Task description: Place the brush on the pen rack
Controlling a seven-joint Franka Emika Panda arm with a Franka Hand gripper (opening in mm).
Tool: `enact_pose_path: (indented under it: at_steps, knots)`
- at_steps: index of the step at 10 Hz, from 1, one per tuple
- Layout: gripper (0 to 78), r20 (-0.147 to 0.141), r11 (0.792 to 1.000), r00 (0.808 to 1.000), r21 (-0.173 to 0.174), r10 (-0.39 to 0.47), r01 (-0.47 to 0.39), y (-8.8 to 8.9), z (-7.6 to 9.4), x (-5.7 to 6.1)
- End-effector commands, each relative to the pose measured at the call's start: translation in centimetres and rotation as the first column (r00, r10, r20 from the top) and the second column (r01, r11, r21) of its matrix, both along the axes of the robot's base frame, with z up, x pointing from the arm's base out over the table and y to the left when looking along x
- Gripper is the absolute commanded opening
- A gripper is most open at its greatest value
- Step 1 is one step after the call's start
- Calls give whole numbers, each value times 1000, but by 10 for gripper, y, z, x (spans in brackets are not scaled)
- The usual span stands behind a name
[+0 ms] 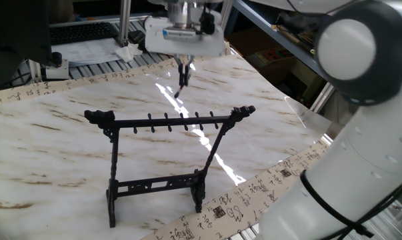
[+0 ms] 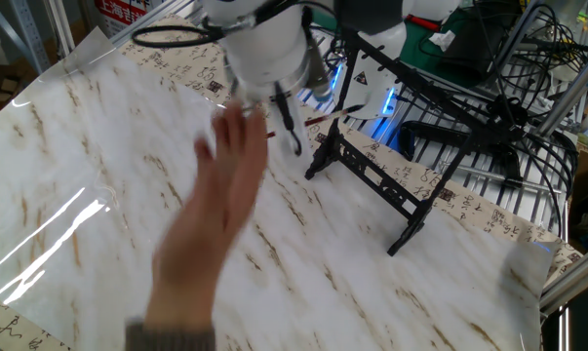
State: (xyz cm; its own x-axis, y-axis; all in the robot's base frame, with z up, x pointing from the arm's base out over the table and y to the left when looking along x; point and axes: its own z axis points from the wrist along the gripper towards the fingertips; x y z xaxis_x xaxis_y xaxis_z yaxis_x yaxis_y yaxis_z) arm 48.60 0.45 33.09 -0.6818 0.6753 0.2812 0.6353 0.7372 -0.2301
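Note:
The black pen rack (image 1: 167, 123) stands upright on the marble table, seen end-on as the pen rack (image 2: 375, 177) in the other fixed view. My gripper (image 1: 183, 72) hangs behind the rack's top bar, above the table, with its fingers shut on the thin dark brush (image 1: 178, 91). The brush slants down out of the fingers towards the rack. In the other fixed view the gripper (image 2: 288, 115) is beside the rack's near end, and a short reddish stretch of the brush (image 2: 321, 119) shows to its right. A person's hand covers the brush's other end.
A person's hand (image 2: 215, 205) reaches across the table up to the gripper. A calligraphy-print cloth (image 1: 267, 187) borders the marble. A keyboard (image 1: 81, 31) and papers lie at the back; cables and metal frames (image 2: 489, 58) crowd the space behind the rack.

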Motion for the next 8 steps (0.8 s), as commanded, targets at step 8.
enact_pose_path:
  at_steps: [8]
  knots:
    - [11,341,969,908,-130,244,-212,-12,-42,36]
